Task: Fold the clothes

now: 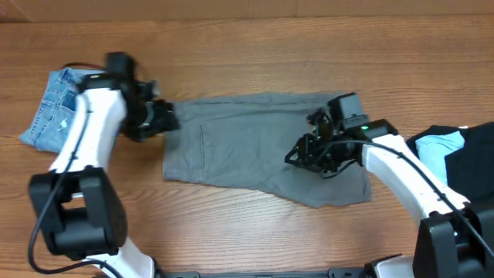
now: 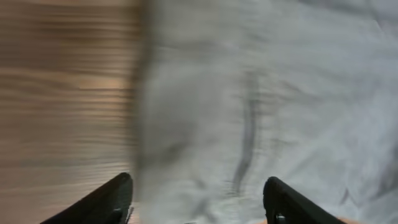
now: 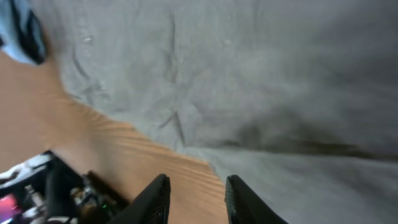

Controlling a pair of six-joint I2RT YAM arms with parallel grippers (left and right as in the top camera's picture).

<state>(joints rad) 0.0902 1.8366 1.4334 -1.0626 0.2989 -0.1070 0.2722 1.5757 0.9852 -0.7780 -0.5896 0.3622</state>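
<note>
The clothes, one pair of plain grey shorts (image 1: 247, 143), lie spread flat across the middle of the wooden table. My left gripper (image 1: 168, 119) hovers at their left edge. In the left wrist view it (image 2: 199, 200) stands open, with blurred grey cloth (image 2: 261, 93) below the gap and nothing held. My right gripper (image 1: 299, 156) is over the right part of the shorts. In the right wrist view it (image 3: 196, 200) is open too, with bare wood between its fingers and the grey cloth's (image 3: 249, 74) edge just ahead.
Small faded blue denim shorts (image 1: 52, 108) lie at the far left behind the left arm. Black and light-blue garments (image 1: 451, 150) are piled at the right edge, and a blue bit (image 3: 22, 28) of the denim shorts shows in the right wrist view.
</note>
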